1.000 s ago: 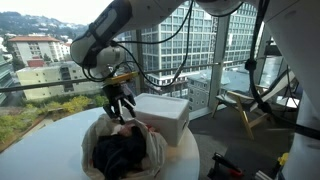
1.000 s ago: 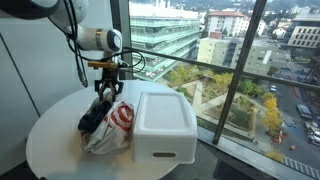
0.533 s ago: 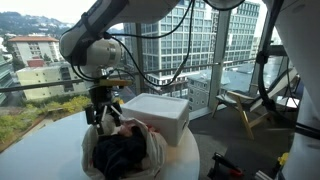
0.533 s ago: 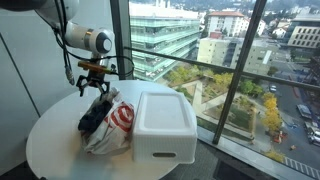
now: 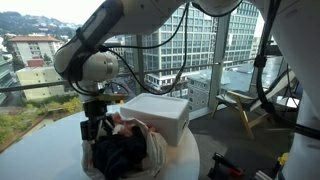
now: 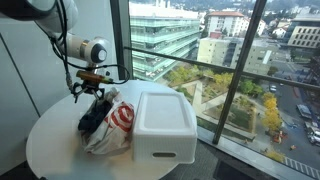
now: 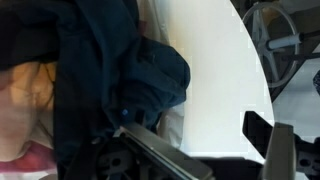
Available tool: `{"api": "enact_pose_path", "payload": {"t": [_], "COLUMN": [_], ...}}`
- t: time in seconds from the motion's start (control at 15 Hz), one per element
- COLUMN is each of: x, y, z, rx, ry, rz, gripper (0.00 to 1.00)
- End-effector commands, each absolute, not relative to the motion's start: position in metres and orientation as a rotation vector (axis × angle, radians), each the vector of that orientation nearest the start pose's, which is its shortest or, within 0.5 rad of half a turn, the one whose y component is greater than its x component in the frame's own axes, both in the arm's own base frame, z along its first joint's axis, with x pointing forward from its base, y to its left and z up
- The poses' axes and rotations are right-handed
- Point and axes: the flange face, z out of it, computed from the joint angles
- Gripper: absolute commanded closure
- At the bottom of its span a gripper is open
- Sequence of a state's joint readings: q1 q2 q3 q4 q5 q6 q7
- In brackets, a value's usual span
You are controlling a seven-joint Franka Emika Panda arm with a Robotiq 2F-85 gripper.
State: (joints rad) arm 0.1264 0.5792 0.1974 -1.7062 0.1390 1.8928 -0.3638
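Gripper [image 6: 91, 92] is being held with jaws apart and nothing clamped, just above the dark garment [image 6: 95, 113]. The garment is spilling out of the white bag [image 6: 120, 122] near the middle of the tabletop [image 6: 50, 150]. The white foam box [image 6: 165, 125] is sitting just beside it, toward the window-side edge. Risk: cloth being snagged on one finger, so the light bag is being dragged along or the box nudged edgeward.

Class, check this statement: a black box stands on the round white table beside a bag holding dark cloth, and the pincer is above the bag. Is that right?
Not quite. The box is white, not black, as both exterior views show. The rest holds: it stands on the round white table beside the bag holding dark cloth, and the pincer is above the bag.
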Motion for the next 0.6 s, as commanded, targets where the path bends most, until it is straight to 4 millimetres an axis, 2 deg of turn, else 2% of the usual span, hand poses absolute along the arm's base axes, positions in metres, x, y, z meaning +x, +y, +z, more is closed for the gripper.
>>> {"api": "enact_pose_path", "payload": {"t": [0.0, 0.33, 0.53], "x": [0.589, 0.546, 0.52], "y": [0.205, 0.239, 0.261], "z": [0.232, 0.226, 0.213], "rx": [-2.705, -2.657, -2.656], "ry": [-0.875, -0.988, -1.058], "rz": [0.565, 0.594, 0.597], "gripper": [0.0, 0.0, 0.0]}}
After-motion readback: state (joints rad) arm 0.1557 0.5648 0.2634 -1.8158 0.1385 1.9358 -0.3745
